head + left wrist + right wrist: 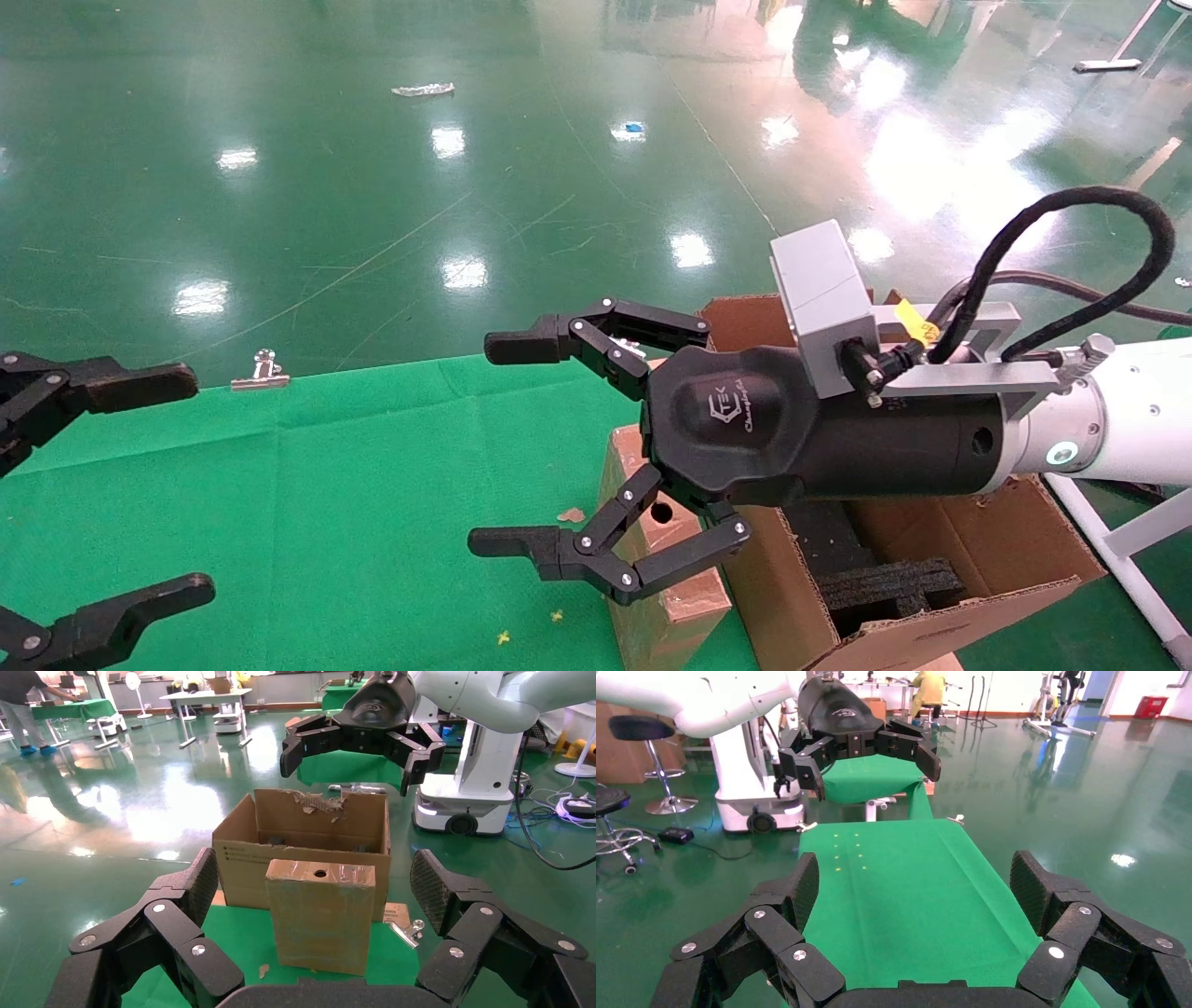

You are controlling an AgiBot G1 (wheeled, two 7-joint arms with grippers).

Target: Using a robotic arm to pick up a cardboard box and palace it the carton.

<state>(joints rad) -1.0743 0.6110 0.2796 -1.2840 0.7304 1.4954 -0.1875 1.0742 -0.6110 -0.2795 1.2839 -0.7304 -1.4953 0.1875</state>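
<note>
Cardboard box (320,914) upright on end, holed edge up, beside carton (303,848)

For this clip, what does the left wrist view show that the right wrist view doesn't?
Only the left wrist view shows the cardboard box standing upright on the green cloth, its hole on top, with the carton behind it and the right pincer open above. Only the right wrist view shows the left pincer open over a bare stretch of cloth. Both show the green floor.
</note>
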